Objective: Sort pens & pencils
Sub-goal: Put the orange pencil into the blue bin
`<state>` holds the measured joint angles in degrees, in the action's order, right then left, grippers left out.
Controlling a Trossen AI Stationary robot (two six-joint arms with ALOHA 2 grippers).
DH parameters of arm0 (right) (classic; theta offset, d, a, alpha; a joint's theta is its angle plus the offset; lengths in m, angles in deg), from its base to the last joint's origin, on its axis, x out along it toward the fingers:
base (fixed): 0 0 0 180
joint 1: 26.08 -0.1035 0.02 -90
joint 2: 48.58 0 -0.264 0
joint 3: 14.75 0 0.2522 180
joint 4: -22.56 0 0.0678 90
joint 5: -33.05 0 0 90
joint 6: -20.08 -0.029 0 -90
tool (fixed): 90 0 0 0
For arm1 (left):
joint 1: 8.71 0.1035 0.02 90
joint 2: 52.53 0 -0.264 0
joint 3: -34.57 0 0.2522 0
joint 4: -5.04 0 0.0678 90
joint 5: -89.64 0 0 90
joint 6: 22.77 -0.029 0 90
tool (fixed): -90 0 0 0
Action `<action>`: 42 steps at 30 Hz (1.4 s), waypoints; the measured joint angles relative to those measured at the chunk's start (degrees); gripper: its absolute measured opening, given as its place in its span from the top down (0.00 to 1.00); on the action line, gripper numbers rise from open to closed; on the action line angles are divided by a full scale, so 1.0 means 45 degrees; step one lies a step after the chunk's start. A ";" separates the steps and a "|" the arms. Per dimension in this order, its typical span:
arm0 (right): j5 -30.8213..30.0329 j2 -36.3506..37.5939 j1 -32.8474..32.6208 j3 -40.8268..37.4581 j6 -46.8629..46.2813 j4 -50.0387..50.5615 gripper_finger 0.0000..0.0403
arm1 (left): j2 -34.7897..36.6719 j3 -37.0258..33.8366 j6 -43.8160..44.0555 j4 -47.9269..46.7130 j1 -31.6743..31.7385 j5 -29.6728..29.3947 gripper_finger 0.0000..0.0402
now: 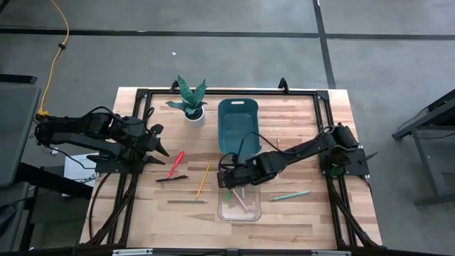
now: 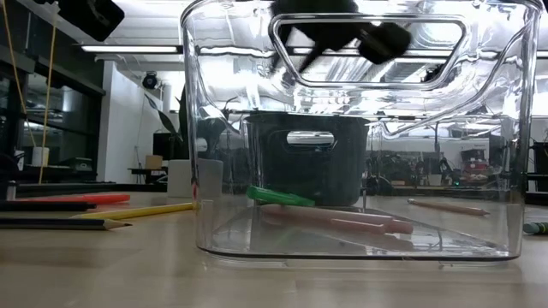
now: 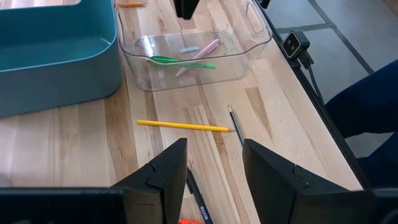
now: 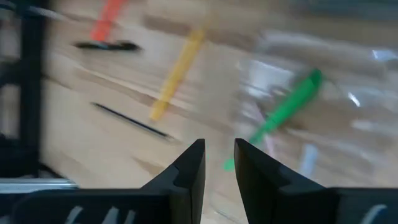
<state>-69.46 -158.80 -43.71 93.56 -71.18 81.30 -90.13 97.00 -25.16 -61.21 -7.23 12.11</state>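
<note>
Hovering at the clear bin's (image 1: 239, 206) upper-left rim, centre frame, my right hand (image 1: 229, 179) is parted and empty; green pen (image 1: 229, 193) and pink pen (image 1: 241, 198) lie inside. Left of it, nearest, lies the yellow pencil (image 1: 203, 180), slanting. My left hand (image 1: 161, 147) waits spread, upper left.

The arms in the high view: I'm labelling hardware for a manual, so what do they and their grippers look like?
Both arms are dark, jointed links with black cables along them. The left gripper and right gripper each have two flat, wedge-shaped black fingers. No markings are legible.
</note>
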 joint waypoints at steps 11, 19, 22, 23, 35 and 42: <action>-0.2566 0.1709 0.0069 -0.0005 0.1207 0.0267 0.81 | -0.0003 0.0000 0.0246 0.0000 -0.0004 0.0096 0.64; -0.5389 0.3449 -0.0463 -0.0005 0.2301 0.0334 0.81 | -0.0004 0.0000 0.0627 0.0000 0.0000 0.0092 0.64; -0.6291 0.4183 -0.0856 -0.0005 0.2177 0.1246 0.81 | -0.0003 0.0000 0.0807 0.0000 -0.0004 0.0092 0.64; -0.6621 0.4390 -0.1018 -0.0005 0.1953 0.1622 0.81 | -0.0004 0.0000 0.0860 0.0000 0.0000 0.0092 0.64; -0.8282 0.5796 -0.2603 -0.0005 -0.1520 0.6153 0.81 | -0.0004 0.0000 0.1393 0.0010 0.0000 -0.0253 0.64; -0.7516 0.5795 -0.3177 -0.0005 -0.4241 0.9080 0.81 | -0.0004 0.0000 0.1819 0.0015 0.0000 -0.0440 0.64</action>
<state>-103.28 -132.72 -58.01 93.53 -90.27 122.16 -90.15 97.00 -16.98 -61.14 -7.23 10.13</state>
